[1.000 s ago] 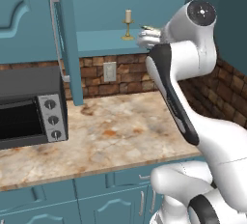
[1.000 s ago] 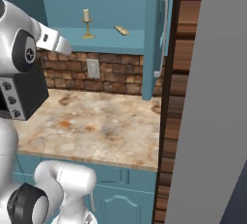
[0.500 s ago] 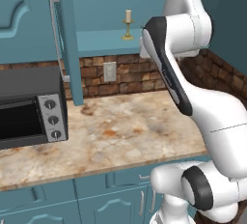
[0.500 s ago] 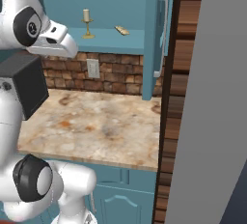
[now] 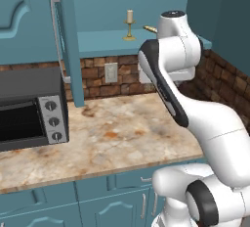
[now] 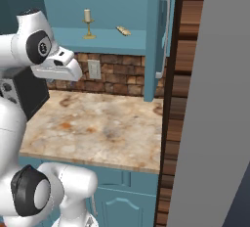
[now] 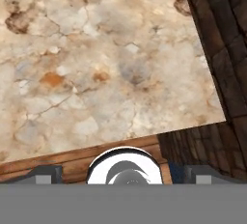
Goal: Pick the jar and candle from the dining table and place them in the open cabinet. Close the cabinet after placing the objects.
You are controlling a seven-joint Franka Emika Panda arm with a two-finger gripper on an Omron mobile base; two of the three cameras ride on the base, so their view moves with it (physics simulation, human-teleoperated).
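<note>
Readable text: none on anything in the three views.
Toaster oven (image 5: 29, 108): its three round knobs, on the panel at the right of the oven's glass door, carry no legible marks or numbers.
Wall outlet (image 5: 111, 73): a plain plate on the brick wall to the right of the toaster oven, no lettering.
Cabinet (image 5: 63, 40): doors and handles bare, no label or sign.
</note>
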